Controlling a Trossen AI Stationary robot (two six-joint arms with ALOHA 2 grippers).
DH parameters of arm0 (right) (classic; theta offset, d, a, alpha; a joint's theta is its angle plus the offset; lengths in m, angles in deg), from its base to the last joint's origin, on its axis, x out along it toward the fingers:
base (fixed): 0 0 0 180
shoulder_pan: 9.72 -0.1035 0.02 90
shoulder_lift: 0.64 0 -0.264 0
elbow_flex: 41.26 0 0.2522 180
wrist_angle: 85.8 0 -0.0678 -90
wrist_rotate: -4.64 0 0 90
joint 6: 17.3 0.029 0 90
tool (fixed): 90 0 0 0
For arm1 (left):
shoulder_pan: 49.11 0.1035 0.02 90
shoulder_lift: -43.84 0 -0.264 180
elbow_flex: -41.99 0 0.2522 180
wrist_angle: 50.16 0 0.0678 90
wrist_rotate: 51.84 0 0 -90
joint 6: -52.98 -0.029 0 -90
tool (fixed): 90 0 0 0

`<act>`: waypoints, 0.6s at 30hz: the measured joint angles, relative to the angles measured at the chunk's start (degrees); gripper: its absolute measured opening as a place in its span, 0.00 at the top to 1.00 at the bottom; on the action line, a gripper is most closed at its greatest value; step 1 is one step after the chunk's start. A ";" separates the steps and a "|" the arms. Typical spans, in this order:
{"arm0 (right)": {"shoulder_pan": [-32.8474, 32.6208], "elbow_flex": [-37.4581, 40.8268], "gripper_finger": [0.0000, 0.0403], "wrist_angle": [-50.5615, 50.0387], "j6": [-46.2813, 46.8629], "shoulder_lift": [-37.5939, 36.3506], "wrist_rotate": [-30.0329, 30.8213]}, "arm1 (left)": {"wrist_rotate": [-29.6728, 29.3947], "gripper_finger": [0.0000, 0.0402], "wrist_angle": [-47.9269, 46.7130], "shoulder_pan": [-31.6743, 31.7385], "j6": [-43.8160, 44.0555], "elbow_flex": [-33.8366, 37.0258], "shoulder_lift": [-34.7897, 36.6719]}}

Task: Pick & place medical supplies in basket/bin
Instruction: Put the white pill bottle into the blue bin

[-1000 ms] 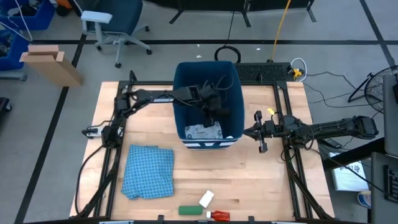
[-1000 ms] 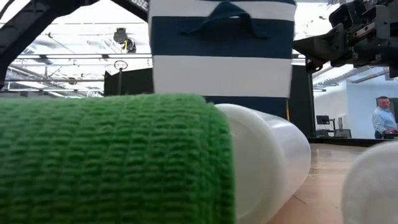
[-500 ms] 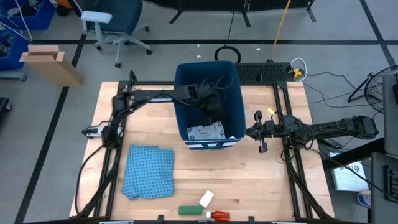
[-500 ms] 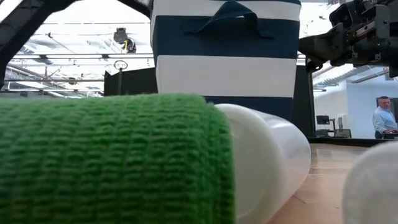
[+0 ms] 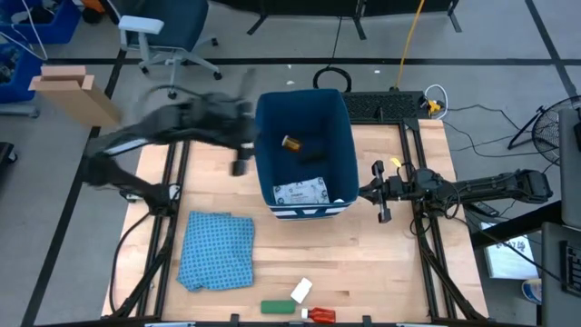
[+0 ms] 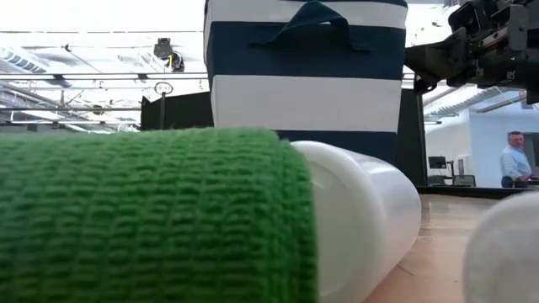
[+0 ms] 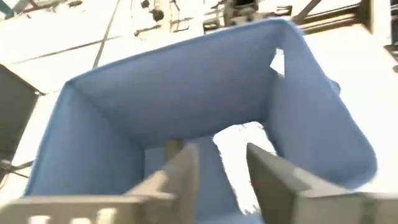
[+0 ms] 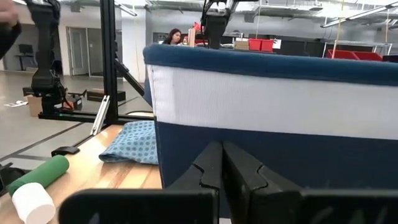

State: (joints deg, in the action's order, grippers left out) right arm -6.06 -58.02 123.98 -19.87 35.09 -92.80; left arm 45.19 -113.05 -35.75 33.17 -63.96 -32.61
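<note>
The dark blue bin [image 5: 340, 136] stands at the table's far middle, its white-striped side [image 6: 307, 101] toward the near edge. On its floor lie a white packet [image 5: 304, 193] and a small orange bottle [image 5: 290, 143]. My left gripper [image 5: 241, 162], blurred, hangs high just left of the bin; its fingers [image 7: 180, 177] are open with nothing between them, looking down into the bin [image 7: 180, 99]. My right gripper [image 5: 374, 193] waits shut beside the bin's right wall [image 8: 273, 106]. A green oblong [image 5: 275, 307], a white one [image 5: 300, 291] and a red tube [image 5: 320, 315] lie at the near edge.
A blue patterned cloth [image 5: 216, 250] lies on the table's near left. The green roll [image 6: 152, 215] and a white bottle [image 6: 362, 210] fill the low view. Black frame rails [image 5: 413, 163] run along both sides of the table. A person [image 6: 514, 160] stands far behind.
My left gripper has risen out of the bin and swung fast toward the table's left edge, and now hangs outside the bin's left wall. Where it was, the orange bottle now shows on the bin's floor. The bin has kept its place.
</note>
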 joint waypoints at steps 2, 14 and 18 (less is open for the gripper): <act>0.00 0.00 1.00 0.03 -0.06 -0.04 0.13 | 0.43 0.81 -0.44 0.04 -0.01 4.97 6.28; 0.00 0.00 1.00 0.05 1.86 -0.02 -0.02 | 7.37 0.99 27.75 -0.42 8.56 51.71 39.45; 0.00 0.00 1.00 0.43 1.80 -0.04 -0.04 | 11.18 0.99 42.10 -1.40 10.59 66.97 46.57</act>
State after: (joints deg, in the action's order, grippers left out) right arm -6.06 -58.02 124.41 -18.08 35.04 -92.84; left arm 56.38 -70.95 -37.15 43.76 3.02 13.96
